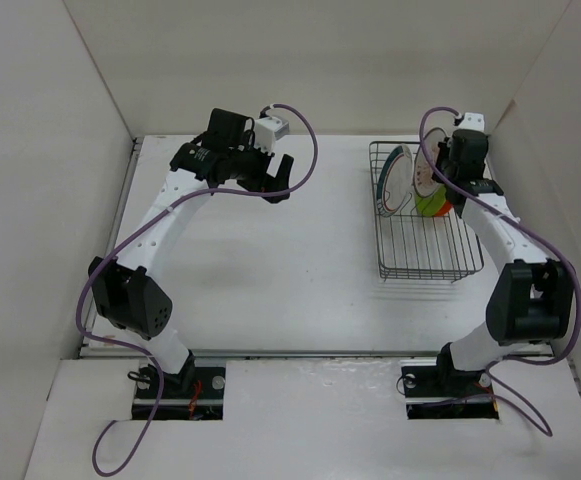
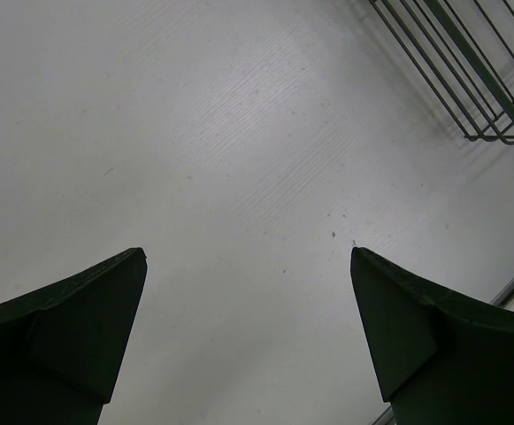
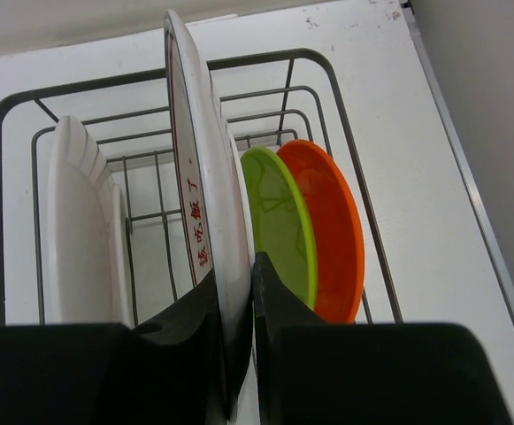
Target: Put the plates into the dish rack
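Observation:
The black wire dish rack point(image 1: 425, 262) stands at the right of the table, with all but one of the plates I can see upright inside it. My right gripper point(image 3: 237, 274) point(image 1: 442, 172) is shut on the rim of a white plate with red lettering point(image 3: 205, 168), which is still held up above the rack's floor. To its left is another white plate point(image 3: 75, 230), teal-rimmed in the top view point(image 1: 394, 178). To its right are a lime green plate point(image 3: 280, 226) and an orange plate point(image 3: 332, 226). My left gripper point(image 2: 248, 257) point(image 1: 278, 183) hangs open over bare table, holding nothing.
White walls enclose the table on the left, back and right; the right wall runs close beside the rack. A corner of the rack point(image 2: 495, 97) shows at the upper right of the left wrist view. A metal strip point(image 1: 310, 352) edges the table's near side.

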`<action>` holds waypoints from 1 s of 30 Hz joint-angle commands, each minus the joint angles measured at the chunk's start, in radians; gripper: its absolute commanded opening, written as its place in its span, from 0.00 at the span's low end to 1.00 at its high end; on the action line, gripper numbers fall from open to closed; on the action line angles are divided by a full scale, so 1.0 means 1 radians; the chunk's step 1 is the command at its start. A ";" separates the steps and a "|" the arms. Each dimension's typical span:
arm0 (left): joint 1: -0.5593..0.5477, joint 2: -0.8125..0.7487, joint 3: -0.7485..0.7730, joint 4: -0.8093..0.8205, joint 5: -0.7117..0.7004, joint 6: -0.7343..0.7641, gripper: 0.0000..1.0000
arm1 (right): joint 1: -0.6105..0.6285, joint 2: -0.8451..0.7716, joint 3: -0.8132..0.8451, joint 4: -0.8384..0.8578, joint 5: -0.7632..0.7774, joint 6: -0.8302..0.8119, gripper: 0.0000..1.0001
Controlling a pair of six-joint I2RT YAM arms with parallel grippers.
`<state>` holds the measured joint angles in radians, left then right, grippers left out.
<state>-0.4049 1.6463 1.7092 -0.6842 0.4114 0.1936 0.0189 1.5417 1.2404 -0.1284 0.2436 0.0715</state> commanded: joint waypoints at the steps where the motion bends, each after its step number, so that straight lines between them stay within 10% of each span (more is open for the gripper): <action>1: -0.005 -0.045 -0.017 0.012 0.015 0.007 1.00 | -0.007 0.023 0.001 0.075 -0.021 -0.004 0.05; 18: -0.005 -0.045 -0.008 0.023 -0.049 -0.003 1.00 | -0.007 -0.075 0.077 -0.014 0.000 -0.004 0.54; 23: -0.005 -0.054 0.058 0.041 -0.204 -0.046 1.00 | -0.007 -0.221 0.146 -0.120 -0.039 -0.004 1.00; 30: 0.018 -0.095 0.191 0.075 -0.563 -0.123 1.00 | 0.042 -0.515 0.117 -0.263 -0.190 0.037 1.00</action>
<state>-0.4038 1.6436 1.8210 -0.6632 0.0639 0.1207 0.0319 1.1198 1.3502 -0.3054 0.1383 0.0883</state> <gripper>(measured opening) 0.997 0.998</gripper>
